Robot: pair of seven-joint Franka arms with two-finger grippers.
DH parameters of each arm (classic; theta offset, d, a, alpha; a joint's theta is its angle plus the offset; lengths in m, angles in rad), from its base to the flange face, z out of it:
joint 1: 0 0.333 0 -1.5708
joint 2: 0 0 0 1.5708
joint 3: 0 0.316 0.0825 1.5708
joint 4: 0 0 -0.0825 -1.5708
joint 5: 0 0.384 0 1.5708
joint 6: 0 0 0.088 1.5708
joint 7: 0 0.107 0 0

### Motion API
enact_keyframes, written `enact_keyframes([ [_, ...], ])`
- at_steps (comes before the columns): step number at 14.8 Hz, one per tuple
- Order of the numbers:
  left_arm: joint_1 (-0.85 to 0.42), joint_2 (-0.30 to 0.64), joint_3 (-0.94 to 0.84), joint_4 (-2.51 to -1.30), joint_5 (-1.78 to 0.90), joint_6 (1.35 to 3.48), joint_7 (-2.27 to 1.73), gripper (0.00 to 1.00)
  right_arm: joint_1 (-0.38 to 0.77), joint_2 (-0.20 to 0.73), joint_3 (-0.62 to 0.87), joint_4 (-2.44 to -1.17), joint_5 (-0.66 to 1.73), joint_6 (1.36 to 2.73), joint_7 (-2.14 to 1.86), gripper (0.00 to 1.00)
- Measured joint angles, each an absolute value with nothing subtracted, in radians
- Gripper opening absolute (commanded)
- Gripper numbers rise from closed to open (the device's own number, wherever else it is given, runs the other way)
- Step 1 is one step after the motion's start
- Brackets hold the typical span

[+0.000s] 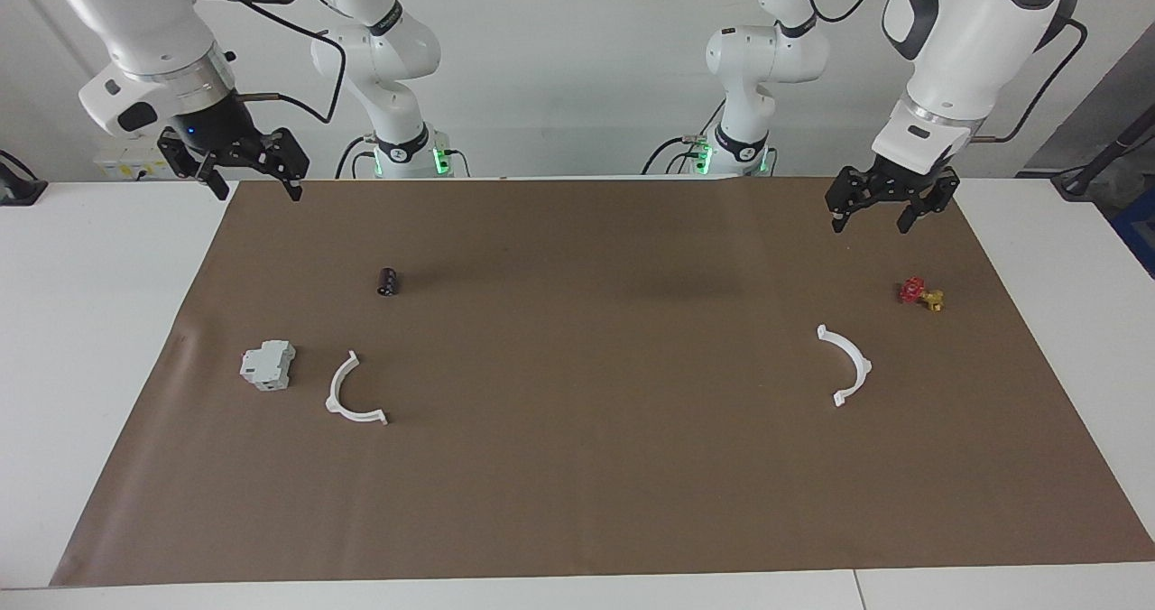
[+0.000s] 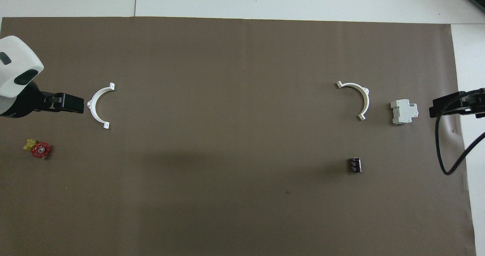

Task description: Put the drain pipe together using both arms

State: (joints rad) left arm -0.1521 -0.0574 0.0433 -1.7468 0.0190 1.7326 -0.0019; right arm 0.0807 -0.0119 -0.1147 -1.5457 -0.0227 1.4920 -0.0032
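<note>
Brown paper mat (image 1: 577, 466) covering most of a white table (image 1: 99, 339), items listed from largest to smallest. Left arm (image 1: 956, 41), glossy white with dark joint bands, ending in the left gripper (image 1: 882, 213), black, raised in the air over the mat at the left arm's end; fingers spread apart, holding nothing. Right arm (image 1: 144, 32), same make, ending in the right gripper (image 1: 254, 181), black, raised over the mat's edge at the right arm's end; fingers likewise spread, holding nothing. Drain pipe, in two separate pieces, both lying flat on the mat and well apart from each other: first white half-ring (image 1: 846, 365), with small end tabs, at the left arm's end of the table, its open side turned toward the middle of the mat; second white half-ring (image 1: 350, 396), matching, at the right arm's end, its open side also turned inward toward the other piece. Grey boxy block (image 1: 268, 365), lying just beside the second half-ring, toward the right arm's end of the table, not touching it. Red-and-yellow valve piece (image 1: 921, 293), near the first half-ring and nearer to the robots than it. Small black cylinder (image 1: 388, 281), lying on its side, nearer to the robots than the second half-ring.
</note>
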Motion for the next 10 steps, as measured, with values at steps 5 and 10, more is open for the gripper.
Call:
enact_keyframes([
  [5,-0.152,-0.057,0.043,-1.747,0.019,1.733,-0.001,1.0,0.082,-0.012,-0.114,-1.547,-0.023,1.496,-0.003,1.0],
  [10,-0.152,-0.057,0.043,-1.747,0.019,1.733,-0.001,1.0,0.085,-0.014,-0.111,-1.596,-0.021,1.617,-0.004,1.0],
])
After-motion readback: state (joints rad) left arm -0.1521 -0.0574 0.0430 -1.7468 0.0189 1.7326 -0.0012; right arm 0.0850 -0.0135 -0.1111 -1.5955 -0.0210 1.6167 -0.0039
